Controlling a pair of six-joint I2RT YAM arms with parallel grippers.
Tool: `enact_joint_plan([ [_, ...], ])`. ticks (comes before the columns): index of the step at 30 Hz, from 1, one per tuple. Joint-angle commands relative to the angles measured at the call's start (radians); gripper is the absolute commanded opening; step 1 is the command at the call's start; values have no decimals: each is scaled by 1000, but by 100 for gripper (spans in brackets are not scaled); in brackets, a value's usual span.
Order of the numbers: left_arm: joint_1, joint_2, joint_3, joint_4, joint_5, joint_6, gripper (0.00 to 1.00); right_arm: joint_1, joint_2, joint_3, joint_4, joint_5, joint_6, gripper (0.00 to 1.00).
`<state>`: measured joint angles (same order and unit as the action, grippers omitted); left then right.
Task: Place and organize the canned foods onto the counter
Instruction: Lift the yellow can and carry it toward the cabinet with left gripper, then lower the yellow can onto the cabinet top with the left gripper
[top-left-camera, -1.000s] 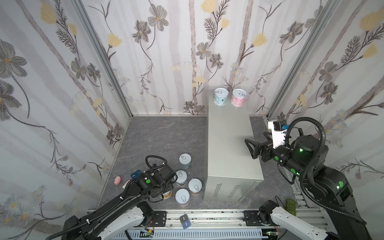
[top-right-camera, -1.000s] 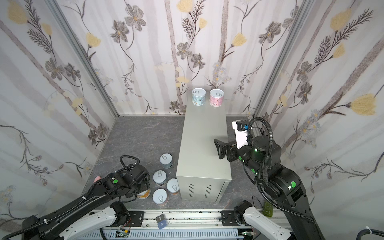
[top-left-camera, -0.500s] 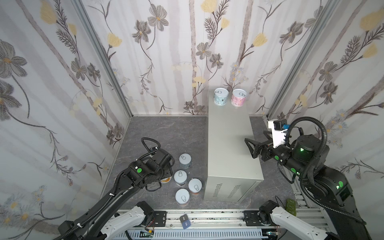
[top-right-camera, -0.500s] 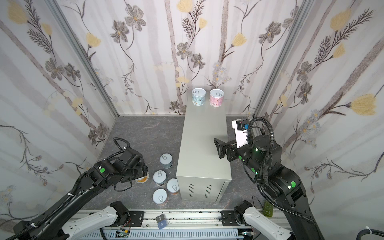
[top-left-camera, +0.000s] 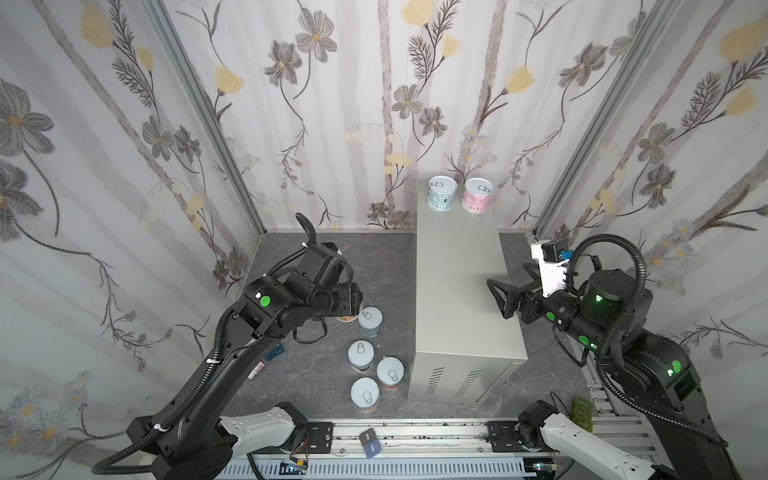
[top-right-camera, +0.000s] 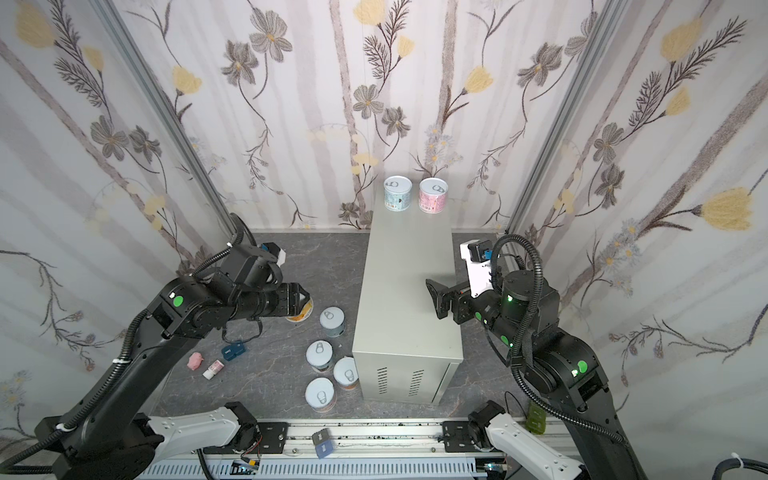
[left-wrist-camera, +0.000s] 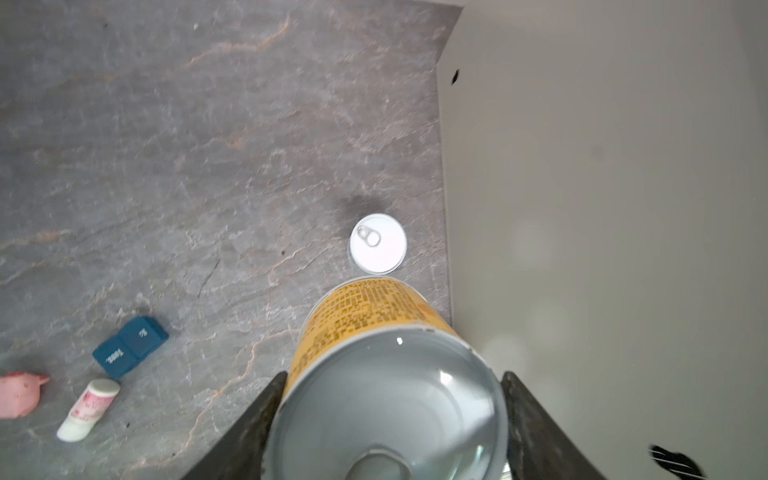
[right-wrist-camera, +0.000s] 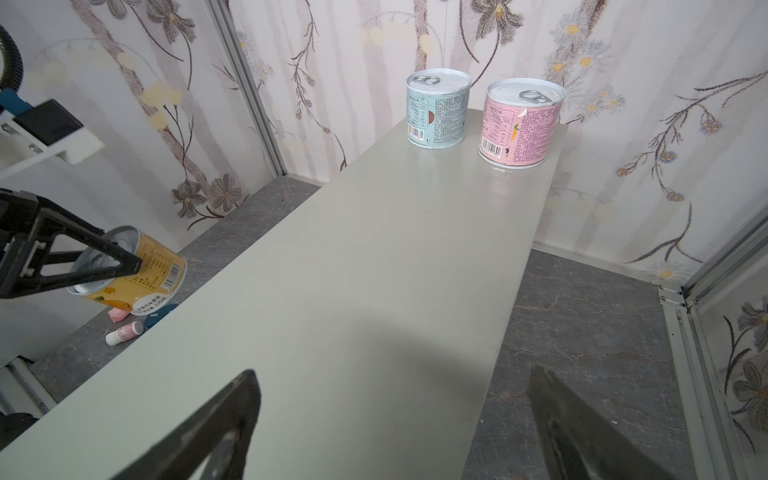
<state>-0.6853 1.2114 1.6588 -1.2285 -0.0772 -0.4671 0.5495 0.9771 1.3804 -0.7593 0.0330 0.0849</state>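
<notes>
Left gripper (top-right-camera: 305, 303) clasps an orange can (top-right-camera: 300, 319) in both top views, holding it tilted above the dark marbled floor (top-right-camera: 291, 257), left of the counter (top-right-camera: 399, 291) and apart from it. On the floor between that arm and the counter stand four cans (top-right-camera: 319, 356): one just beside the held can, three bunched near the counter's vented end. At the counter's far end, a light-blue can (top-right-camera: 397, 199) and a pink can (top-right-camera: 433, 201) stand upright side by side with a small gap between them. The right gripper (top-right-camera: 434, 297) hovers over the counter's right edge, its jaws spread wide with nothing between them.

From the left wrist, two black fingers (left-wrist-camera: 266, 415) press either side of the orange can, whose silver end faces the lens. The pull-tab lid of one of the four cans shows just past it, near the counter's grey side wall. Elsewhere on the floor lie a blue case (left-wrist-camera: 129, 345), a white tube (left-wrist-camera: 89, 409) and a pink toy (left-wrist-camera: 18, 392).

From the right wrist, the right gripper's parted fingers frame the counter's flat top. The light-blue can and pink can sit at the far end, barcodes toward the camera. Beyond the counter's long edge, the left gripper grips the orange can at a slant, above the white tube and pink toy.
</notes>
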Motion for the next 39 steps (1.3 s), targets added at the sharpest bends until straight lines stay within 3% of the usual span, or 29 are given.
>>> enact_joint_plan([
  [1,2,45,130,-23,62,93,25,-1,0,-8,31,-13,-9,100],
  [10,-10,258,508,-105,205,180,24,-24,-28,-45,29,-11,-23,100],
  [22,-146,528,893,-175,227,240,26,-32,-82,-107,40,-47,-60,100],
  [33,-203,689,1037,-161,286,243,28,-31,-147,-125,29,-96,-99,100],
  [39,-221,750,1077,-132,324,235,38,-31,-173,-150,40,-124,-102,100],
])
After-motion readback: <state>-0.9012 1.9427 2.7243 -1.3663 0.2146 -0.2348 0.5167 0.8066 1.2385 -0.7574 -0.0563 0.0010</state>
